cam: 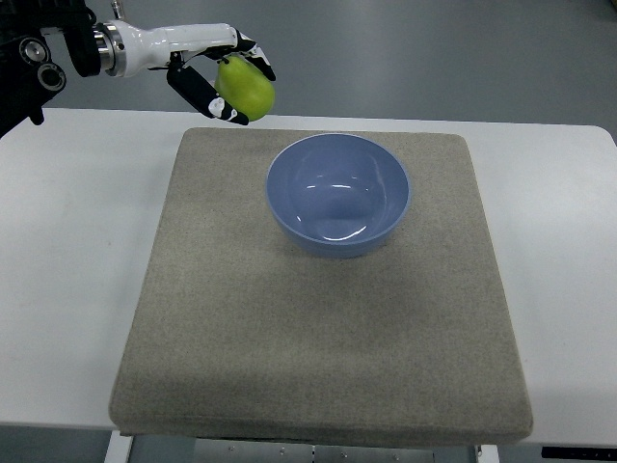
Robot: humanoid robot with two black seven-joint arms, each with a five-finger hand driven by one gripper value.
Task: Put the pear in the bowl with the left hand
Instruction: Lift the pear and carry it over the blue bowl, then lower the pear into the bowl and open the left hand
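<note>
One pear (247, 87) up in the air, clamped in the left hand (218, 79)!
Black-tipped fingers (201, 92) curl tight around it; the fruit is smooth, yellow-green, plump, no sticker or writing visible. It hangs above the far-left corner of the grey mat (318, 357), up-left of the glossy blue bowl (337, 195), white surface (67, 270) beneath.

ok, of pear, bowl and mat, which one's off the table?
The green pear, gripped in the left hand. The blue bowl and grey mat rest on it.
</note>
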